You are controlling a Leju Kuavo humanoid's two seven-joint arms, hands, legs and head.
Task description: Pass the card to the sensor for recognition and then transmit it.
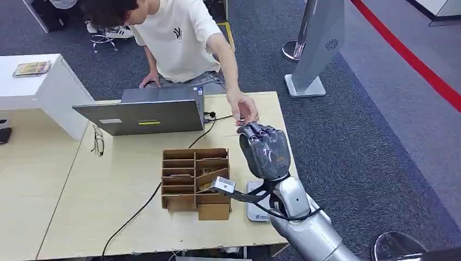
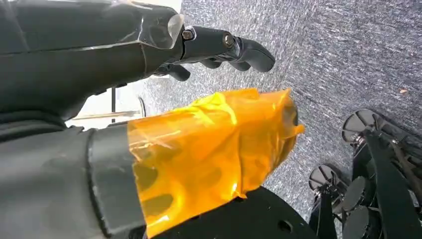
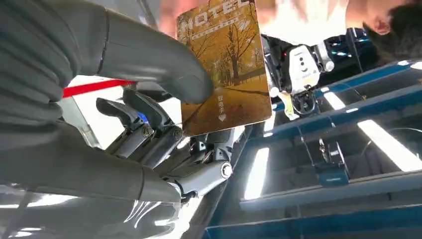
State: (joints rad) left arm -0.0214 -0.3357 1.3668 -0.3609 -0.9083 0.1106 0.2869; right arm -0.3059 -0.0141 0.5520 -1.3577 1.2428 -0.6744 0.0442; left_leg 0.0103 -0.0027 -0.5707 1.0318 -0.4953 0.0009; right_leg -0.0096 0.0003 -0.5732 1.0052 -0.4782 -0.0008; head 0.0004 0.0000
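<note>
Golden hotel key card (image 3: 226,67) pinched by right hand (image 1: 265,149) near tabletop's (image 1: 108,217) far right corner, person's hand (image 1: 244,110) just beyond, left hand (image 2: 219,45) grasping nothing, fingers loosely curled.

In the head view the card was hidden behind the right hand (image 1: 265,150), and the sensor (image 1: 255,202) was partly covered by the arm. The card (image 3: 230,64) was cut off by the right wrist picture's edge, its print partly covered by the thumb (image 3: 164,59). The person's head (image 1: 111,10) was cropped.
</note>
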